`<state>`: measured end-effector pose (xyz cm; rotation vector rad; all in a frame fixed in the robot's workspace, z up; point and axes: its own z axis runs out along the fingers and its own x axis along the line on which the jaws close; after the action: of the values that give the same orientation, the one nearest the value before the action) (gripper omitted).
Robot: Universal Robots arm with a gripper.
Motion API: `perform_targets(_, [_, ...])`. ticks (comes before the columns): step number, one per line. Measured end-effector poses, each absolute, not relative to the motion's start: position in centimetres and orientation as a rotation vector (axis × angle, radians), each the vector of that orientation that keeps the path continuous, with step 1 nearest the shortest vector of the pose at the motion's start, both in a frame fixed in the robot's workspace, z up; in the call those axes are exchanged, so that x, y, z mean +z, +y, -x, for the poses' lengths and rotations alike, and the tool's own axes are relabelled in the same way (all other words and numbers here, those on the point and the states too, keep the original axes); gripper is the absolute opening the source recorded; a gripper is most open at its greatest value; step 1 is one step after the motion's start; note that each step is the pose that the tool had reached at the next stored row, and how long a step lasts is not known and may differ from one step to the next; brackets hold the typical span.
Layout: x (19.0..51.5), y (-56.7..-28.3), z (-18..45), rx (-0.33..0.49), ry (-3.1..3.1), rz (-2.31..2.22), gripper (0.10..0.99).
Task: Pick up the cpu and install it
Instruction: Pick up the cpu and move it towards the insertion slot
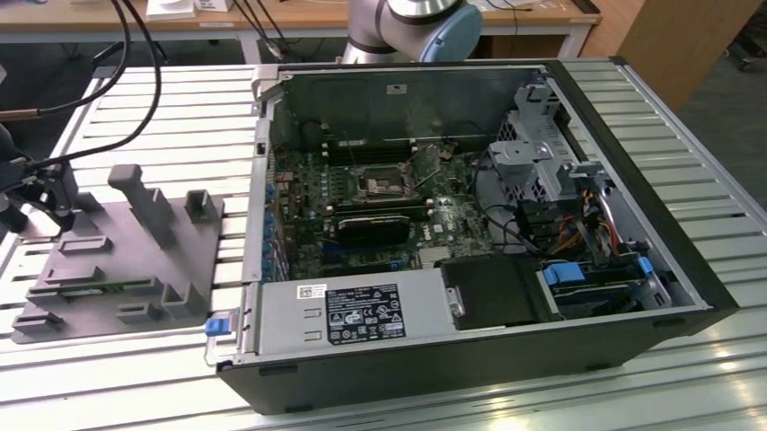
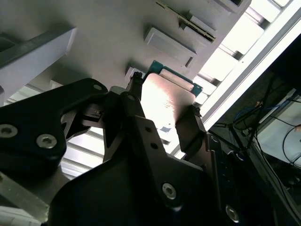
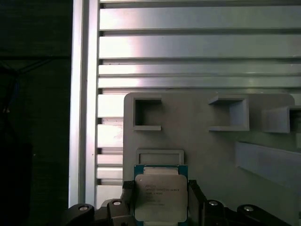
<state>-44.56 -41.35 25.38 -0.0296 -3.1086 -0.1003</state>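
The cpu (image 3: 160, 197) is a flat square chip with a pale silver top and a green rim. It sits between the two dark fingers of my gripper (image 3: 161, 200), which press on its opposite edges. In the second wrist view the cpu (image 2: 167, 99) shows its shiny face just above the grey fixture block (image 2: 94, 37), with my gripper (image 2: 162, 110) shut on it. A shallow square recess (image 3: 159, 157) in the block lies right beside the chip. In the exterior view my gripper (image 1: 54, 208) hangs over the block's (image 1: 120, 260) far left corner. The motherboard socket (image 1: 381, 184) sits inside the open case.
The open computer case (image 1: 647, 180) lies on its side on the slatted metal table (image 1: 144, 377), at the exterior view's right of the block. Upright posts (image 1: 144, 202) rise from the block. Black cables (image 1: 132, 54) hang over the table's far left.
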Motion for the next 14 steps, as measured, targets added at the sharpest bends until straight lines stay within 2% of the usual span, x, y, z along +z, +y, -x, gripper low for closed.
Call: perform_targets(14, [26.32, -41.31, 44.56, -0.100, -3.109, 0.030, 0.537])
